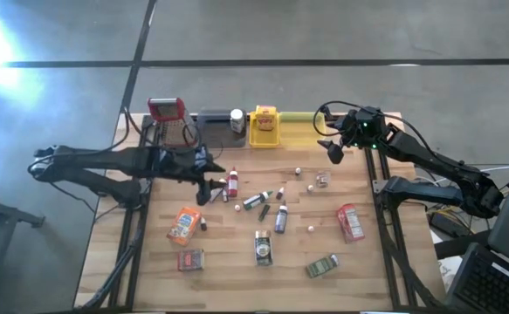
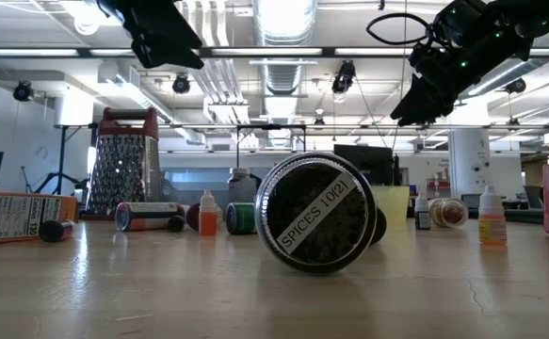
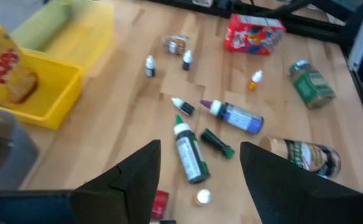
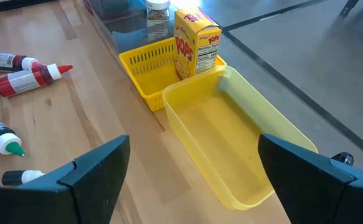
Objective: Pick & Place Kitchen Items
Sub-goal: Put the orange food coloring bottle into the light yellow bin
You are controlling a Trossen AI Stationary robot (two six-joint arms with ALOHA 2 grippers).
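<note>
From the high view, your left gripper (image 1: 209,187) hangs over the kitchen items, just beside two red-capped bottles (image 1: 231,184); your right gripper (image 1: 333,150) waits near the yellow-green tray (image 1: 299,129).

The low view shows a spice jar (image 2: 317,213) lying on its side; it looks rigid, smooth and likely to roll.

In the left wrist view, the fingers (image 3: 131,177) stand apart and empty, with a green-capped bottle (image 3: 188,152) just ahead. I'd take it across the body: light, slick plastic.

The right wrist view shows open, empty jaws above that tray.
</note>
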